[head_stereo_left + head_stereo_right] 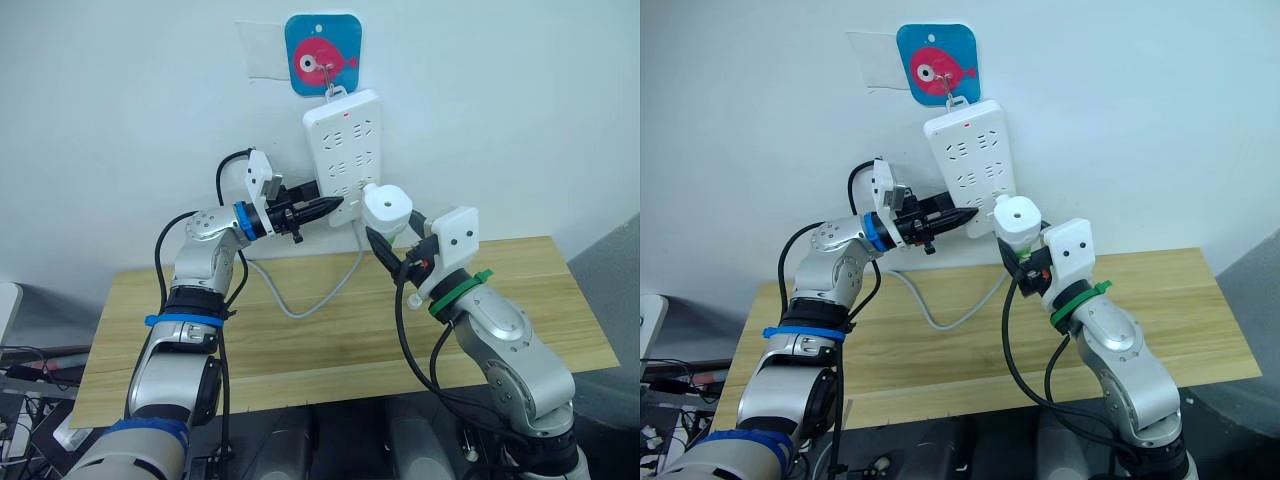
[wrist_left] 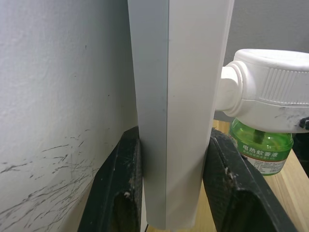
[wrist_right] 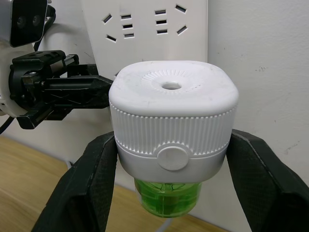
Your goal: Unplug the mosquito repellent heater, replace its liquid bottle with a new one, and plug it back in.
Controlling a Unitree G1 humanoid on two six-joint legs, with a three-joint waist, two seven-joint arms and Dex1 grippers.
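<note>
heater at the power strip, both grippers engaged

the mosquito repellent heater (image 3: pixel 173 116), white with a green liquid bottle (image 3: pixel 169 198) beneath, sits at the lower right edge of the wall-hung power strip (image 1: pixel 342 158), above the wooden table (image 1: pixel 320 330). its neck reaches the strip's face, so it looks plugged in. whether this is unplugging or plugging back, i cannot tell; either needs a straight move along the socket. the right gripper (image 3: pixel 171 159) pinches the heater's sides. the left gripper (image 2: pixel 169 183) clamps the strip's left edge near the bottom, steadying it.
</note>
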